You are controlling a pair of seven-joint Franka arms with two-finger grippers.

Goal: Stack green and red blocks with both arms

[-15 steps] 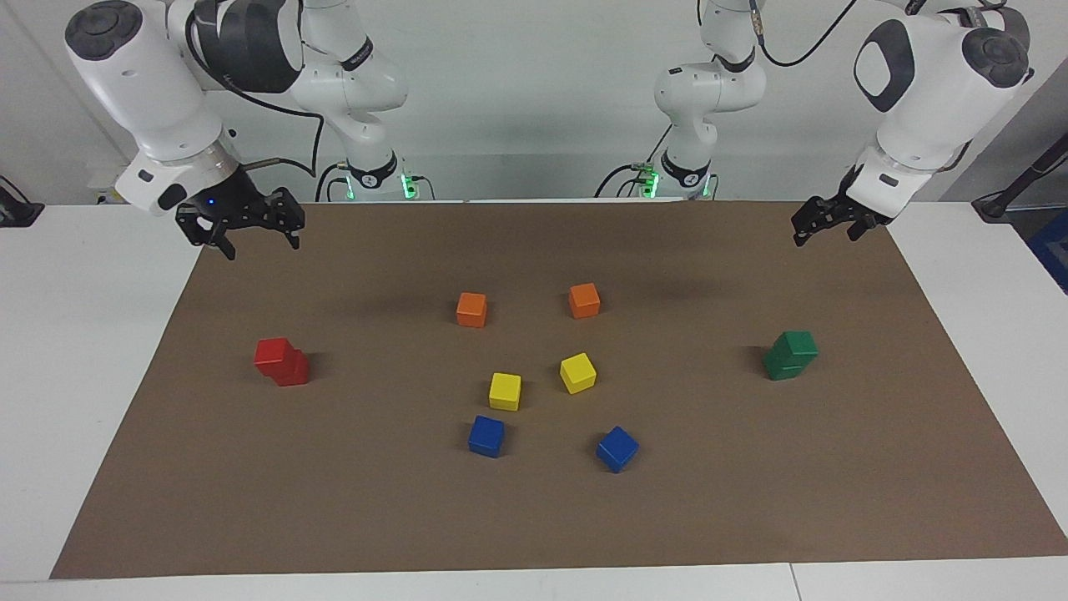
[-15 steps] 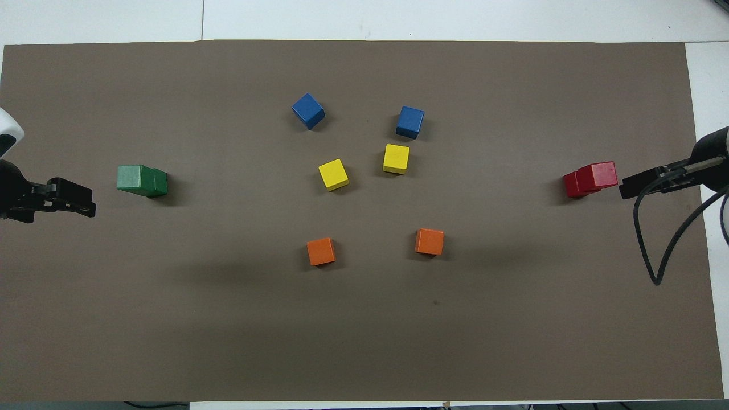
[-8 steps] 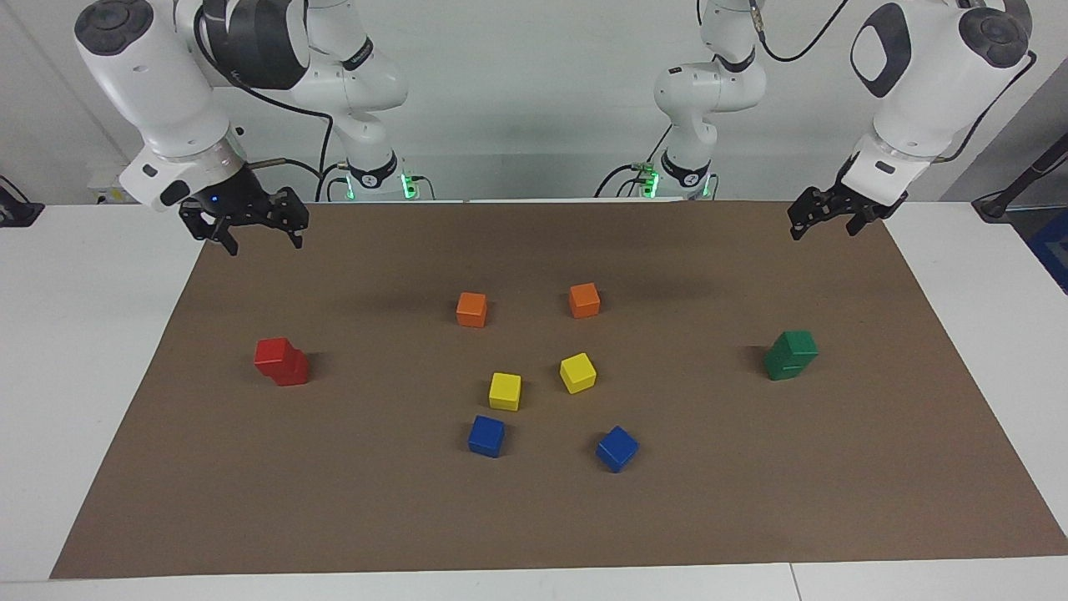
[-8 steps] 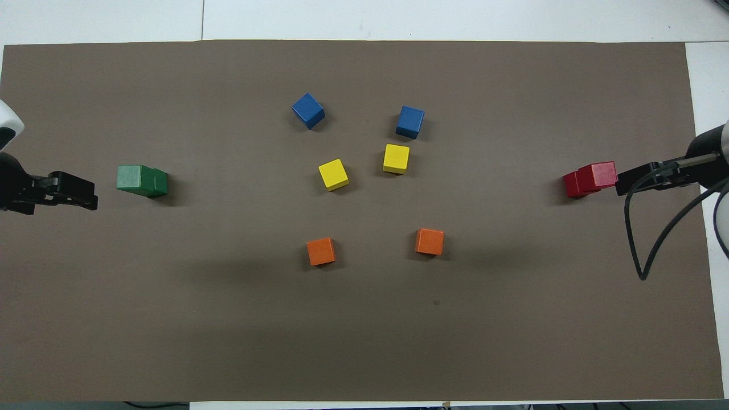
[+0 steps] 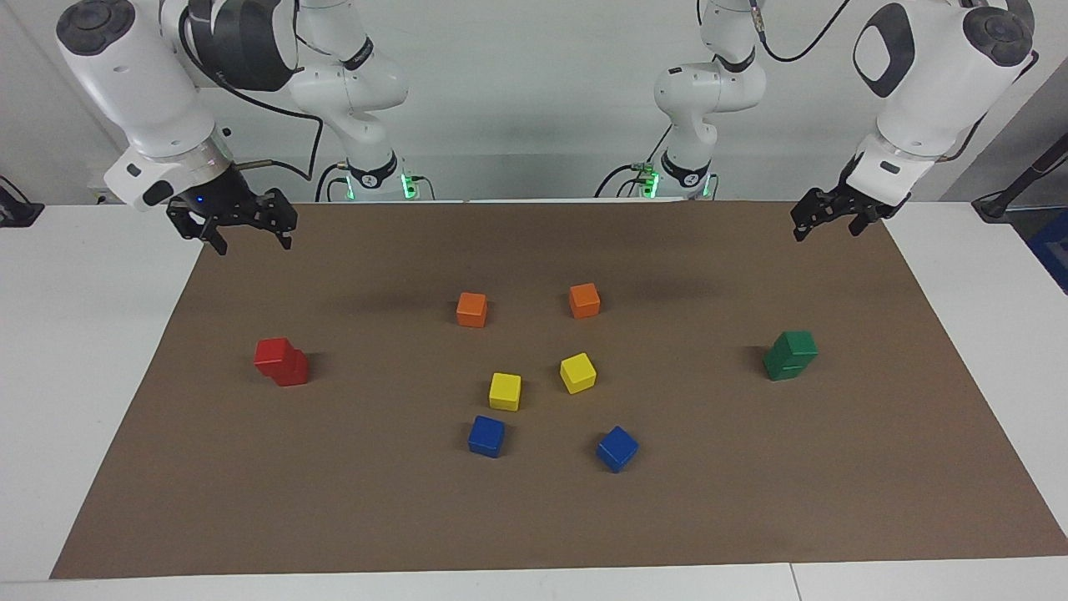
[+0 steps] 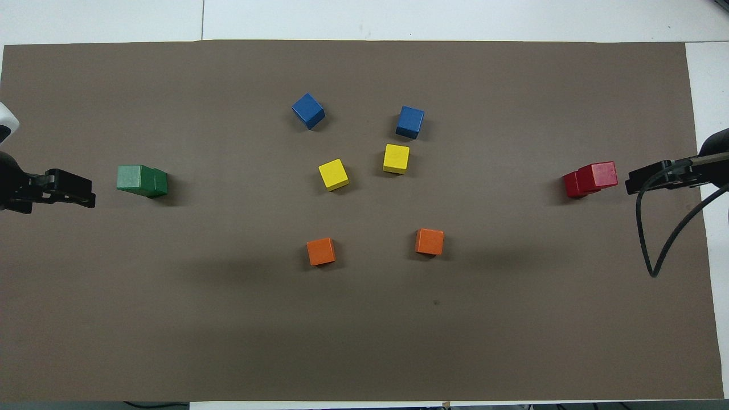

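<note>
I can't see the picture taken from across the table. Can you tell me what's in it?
Two small stacks stand on a brown mat: two red blocks at the right arm's end, two green blocks at the left arm's end. Both arms hang above the mat's corners nearest the robots, the right pincer and left pincer open and empty. Between the stacks sit loose orange, yellow and blue cubes.

In the overhead view the picture's edges cut off both white jointed arms beside the brown mat [image 6: 364, 341], leaving only each black pincer's tip in view.
</note>
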